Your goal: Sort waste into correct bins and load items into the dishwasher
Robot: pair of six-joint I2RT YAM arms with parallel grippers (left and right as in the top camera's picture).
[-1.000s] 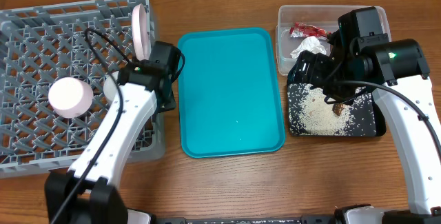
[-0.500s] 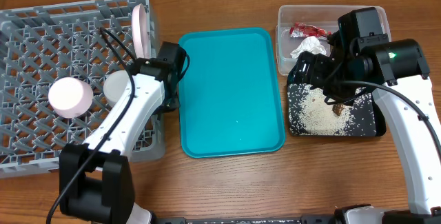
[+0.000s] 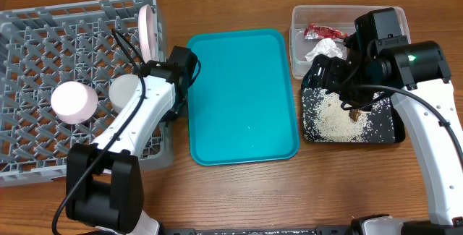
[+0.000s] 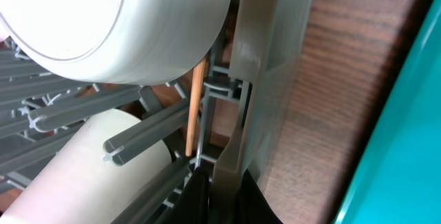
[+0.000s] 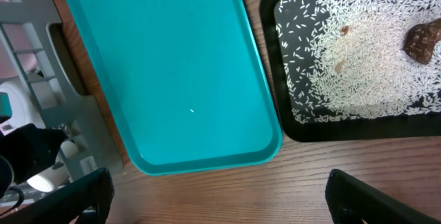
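L end effector [image 4: 219, 195] sits at dish rack [image 4: 256, 52] wall, left tabletop edge; its jaws are nearly shut, on the wall. 1 chopstick [image 4: 195, 107] stands inside the rack beside white bowl [image 4: 117, 24]. Best, I judge: keep hold of the rack wall and turn the rack straight. R end effector [image 5: 220, 193] gapes wide, empty, by black tray [image 5: 344, 131]. 2nd chopstick not visible.

rack [image 3: 29, 61] — plate [image 3: 147, 29] upright on edge | clear tub [image 3: 295, 41]: red wrapper [image 3: 325, 31], white wad [image 3: 325, 48] | black tray [image 3: 387, 137]: rice [image 3: 333, 119], brown lump [image 5: 422, 41]
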